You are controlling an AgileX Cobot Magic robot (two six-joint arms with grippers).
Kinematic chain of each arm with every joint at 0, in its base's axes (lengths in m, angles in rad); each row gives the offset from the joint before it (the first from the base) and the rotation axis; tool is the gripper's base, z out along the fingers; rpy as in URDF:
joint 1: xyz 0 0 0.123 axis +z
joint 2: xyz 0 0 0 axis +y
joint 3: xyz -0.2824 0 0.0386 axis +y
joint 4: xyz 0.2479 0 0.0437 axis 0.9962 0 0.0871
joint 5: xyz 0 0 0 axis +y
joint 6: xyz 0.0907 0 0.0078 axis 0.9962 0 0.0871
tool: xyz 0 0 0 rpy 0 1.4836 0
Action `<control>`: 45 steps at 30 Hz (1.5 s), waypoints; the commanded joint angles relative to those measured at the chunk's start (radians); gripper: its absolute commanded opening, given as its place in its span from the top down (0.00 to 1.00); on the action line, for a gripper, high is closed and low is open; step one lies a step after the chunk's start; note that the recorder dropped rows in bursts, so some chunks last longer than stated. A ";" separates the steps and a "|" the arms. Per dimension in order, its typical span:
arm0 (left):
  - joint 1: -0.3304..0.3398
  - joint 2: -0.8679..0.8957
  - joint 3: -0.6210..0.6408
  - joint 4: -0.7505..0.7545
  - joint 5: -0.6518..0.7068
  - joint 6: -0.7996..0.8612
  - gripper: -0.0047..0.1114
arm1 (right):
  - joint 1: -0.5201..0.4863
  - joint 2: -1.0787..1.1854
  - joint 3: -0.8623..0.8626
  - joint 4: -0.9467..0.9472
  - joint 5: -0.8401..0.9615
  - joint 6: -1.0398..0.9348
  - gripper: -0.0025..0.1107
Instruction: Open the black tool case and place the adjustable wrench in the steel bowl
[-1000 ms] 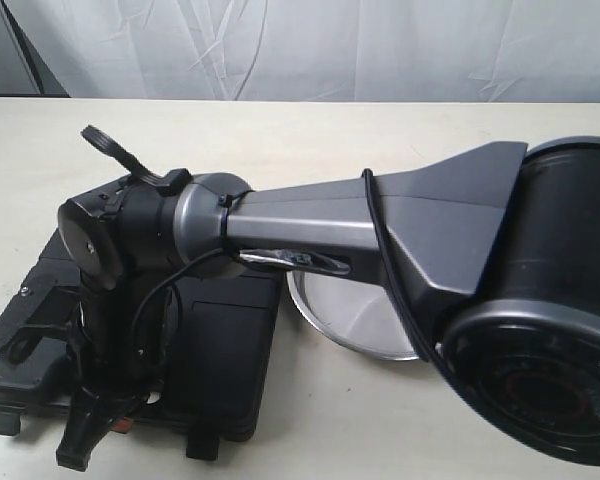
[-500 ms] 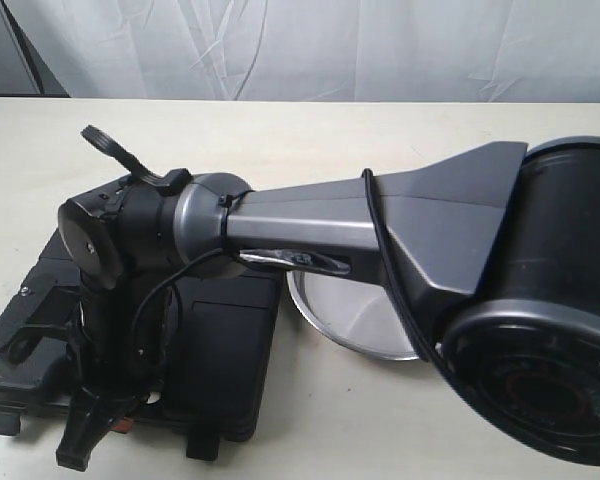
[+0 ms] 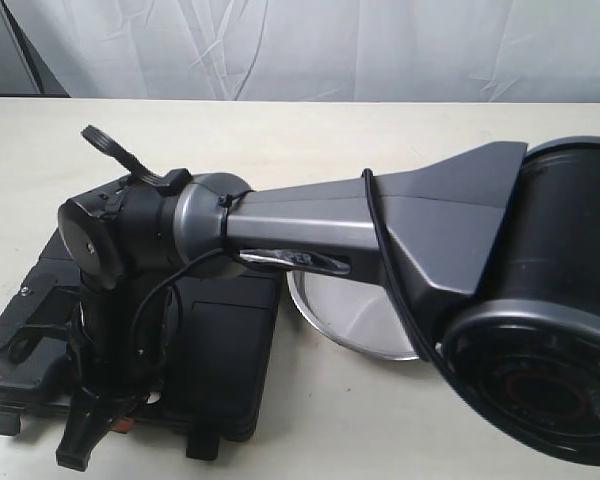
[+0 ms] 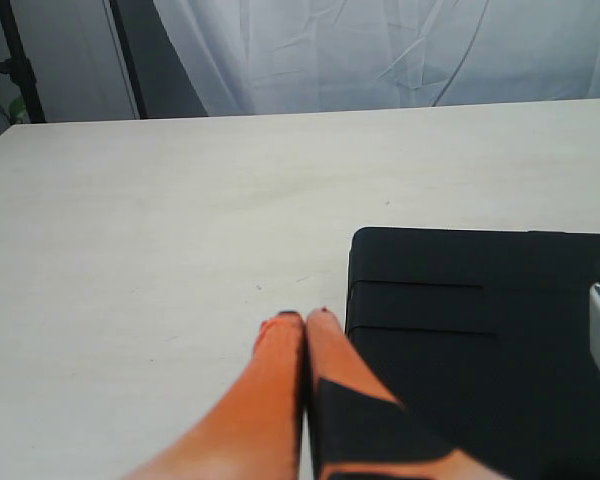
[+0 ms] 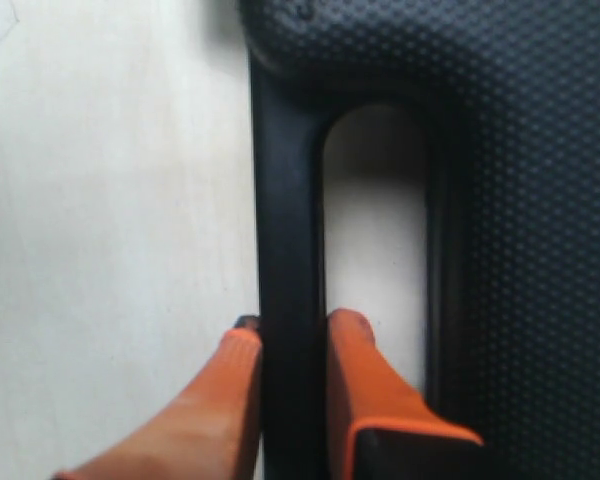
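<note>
On the left of the exterior view, the black tool case (image 3: 225, 360) lies flat and shut on the tabletop (image 3: 330, 140). The right arm (image 3: 310, 225) reaches across over it. The steel bowl (image 3: 355, 325) sits just beside the case, partly hidden by that arm. No adjustable wrench shows in any view; presumably it is inside the case.

Left wrist view: the left fingers (image 4: 270, 390) are pressed together on nothing, just beside a corner of the case.

Right wrist view: the right fingers (image 5: 365, 370) straddle the handle bar (image 5: 290, 200), one outside it and one in the cut-out, and appear clamped against it.

Step in hand, as judged: raising the lid. It likely goes best if the latches are freed first and the pull follows the hinge's arc. The left fingers could press the base down so the whole case does not rise.
</note>
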State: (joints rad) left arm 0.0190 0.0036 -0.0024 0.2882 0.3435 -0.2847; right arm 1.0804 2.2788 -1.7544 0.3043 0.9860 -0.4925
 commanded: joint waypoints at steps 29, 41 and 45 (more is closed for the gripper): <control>0.002 -0.004 0.002 0.005 -0.007 -0.001 0.96 | -0.007 -0.011 -0.004 0.019 -0.032 0.021 0.98; 0.002 -0.004 0.002 0.005 -0.007 -0.001 0.96 | -0.007 -0.030 -0.004 0.019 -0.024 0.021 0.99; 0.002 -0.004 0.002 0.005 -0.007 -0.001 0.96 | -0.007 -0.058 -0.004 0.019 -0.024 0.021 0.99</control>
State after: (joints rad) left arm 0.0190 0.0036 -0.0024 0.2906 0.3435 -0.2847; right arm 1.0804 2.2655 -1.7544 0.3149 0.9505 -0.4826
